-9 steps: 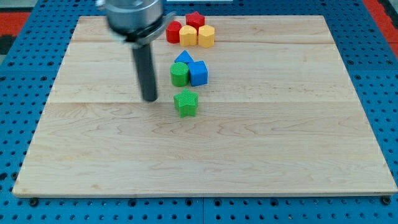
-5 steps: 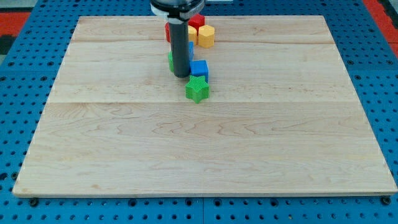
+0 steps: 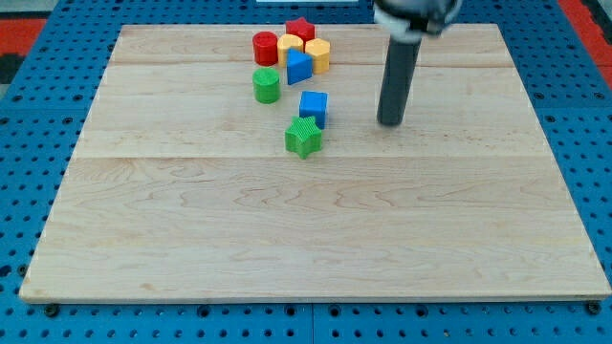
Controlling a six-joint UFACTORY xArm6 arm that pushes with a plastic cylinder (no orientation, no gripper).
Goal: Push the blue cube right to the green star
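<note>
The blue cube (image 3: 313, 107) stands on the wooden board (image 3: 316, 229), just above and slightly right of the green star (image 3: 303, 137), nearly touching it. My tip (image 3: 389, 123) is at the end of the dark rod, to the right of the blue cube and apart from it by roughly two block widths. It touches no block.
A green cylinder (image 3: 267, 85) stands up-left of the blue cube. At the view's top is a cluster: red cylinder (image 3: 265, 48), red star (image 3: 300, 30), yellow blocks (image 3: 317, 53), and a second blue block (image 3: 298, 67).
My rod has swung from the left of the blocks, through them, to the right of the blue cube. The green star shifted right and up; the green cylinder and second blue block moved up.
</note>
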